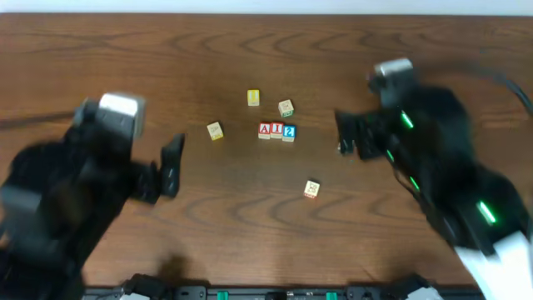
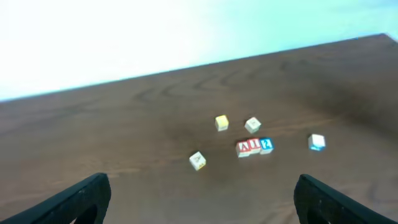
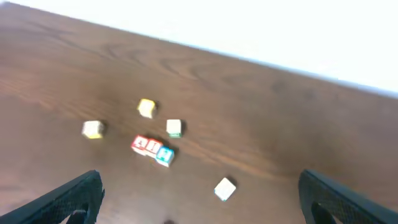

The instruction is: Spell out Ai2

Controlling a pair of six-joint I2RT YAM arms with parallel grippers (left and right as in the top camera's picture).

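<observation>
Open counter [image 1: 250, 233] lies between both arms and the three-block row [image 1: 276, 131]. Obstacles: yellow block [image 1: 253, 97] and pale block [image 1: 286, 107] just behind the row, tan block [image 1: 215, 131] beside it toward the left arm, lone block [image 1: 311, 189] in front, another toward the right arm.

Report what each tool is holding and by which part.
Nothing is held. The left tool and the right tool are open and empty; all the letter blocks sit on the table, clear of both.

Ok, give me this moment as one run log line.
A-I-2 row: assembled | loose blocks: five | left end effector: open, empty | right end effector: open, empty
</observation>
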